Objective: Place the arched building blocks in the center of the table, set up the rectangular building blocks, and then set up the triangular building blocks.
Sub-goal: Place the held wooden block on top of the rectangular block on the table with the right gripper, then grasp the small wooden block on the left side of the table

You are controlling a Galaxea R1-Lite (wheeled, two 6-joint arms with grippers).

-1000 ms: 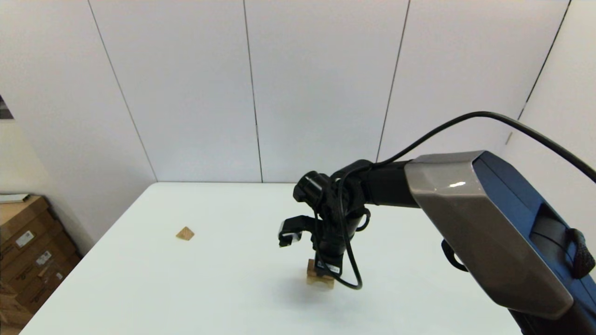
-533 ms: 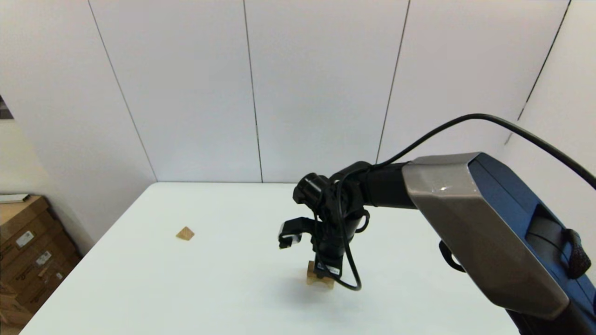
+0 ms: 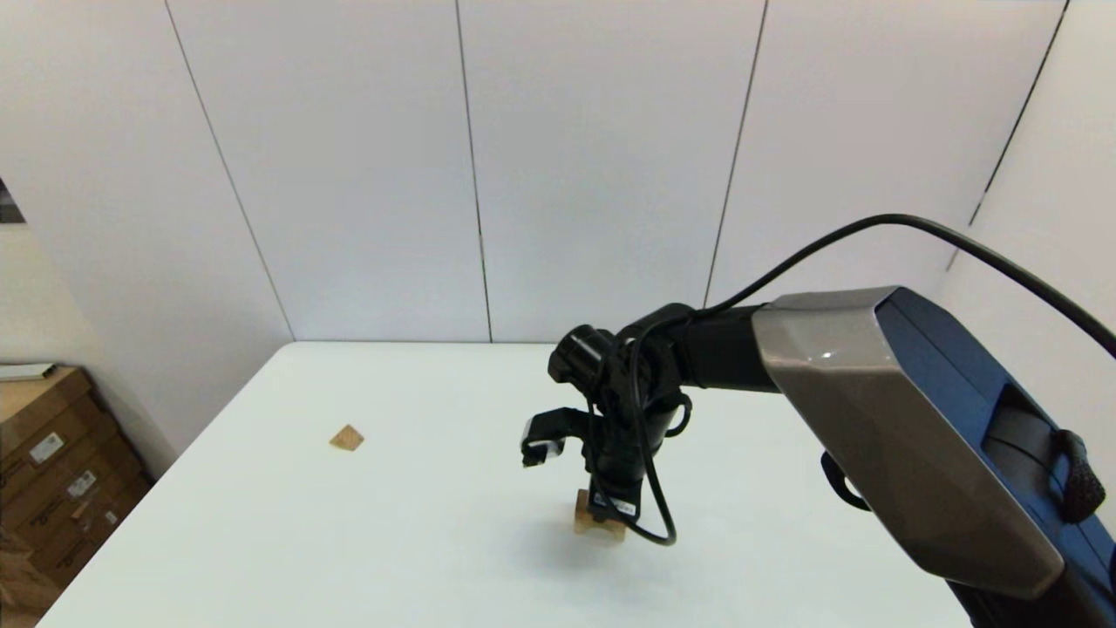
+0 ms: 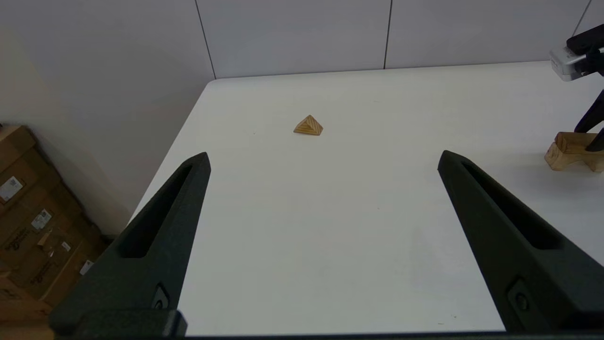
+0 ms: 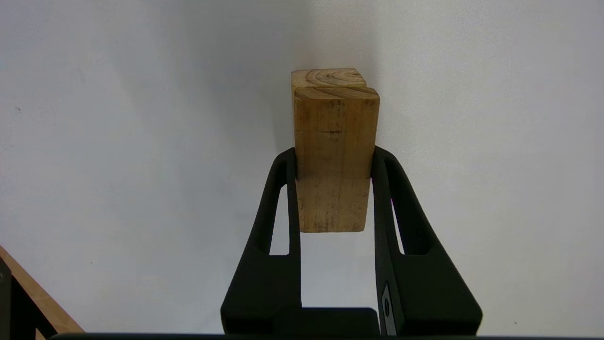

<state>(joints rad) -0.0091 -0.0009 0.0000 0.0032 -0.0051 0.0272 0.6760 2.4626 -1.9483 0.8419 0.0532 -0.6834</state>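
Pale wood under black metal in the head view: the right gripper (image 3: 610,515) points straight down near the middle of the white table (image 3: 418,541), and the arched building block (image 3: 586,524) peeks out beneath it, resting on the tabletop. Much of that block is hidden behind the wrist and a looping cable (image 3: 649,488). Off toward the left edge, well apart from the arm, sits the triangular building block (image 3: 346,438), alone on bare white. Cardboard boxes (image 3: 44,471) stand on the floor past the table's left side.

Over to the left wrist view: the left gripper (image 4: 323,160) hangs above the table's near left part, fingers spread wide with nothing between them. The triangular wedge (image 4: 308,126) lies ahead of it, ridge up, closer to the far left corner. At the side, the arched block (image 4: 568,150) stands on its two legs, notch facing down, with the right arm's black finger touching its top.

Now the right wrist view: the fingers (image 5: 283,198) are closed snugly on both long sides of the rectangular building block (image 5: 334,160). That bar lies flat over the arched block (image 5: 329,77), whose end grain shows just past its far end.
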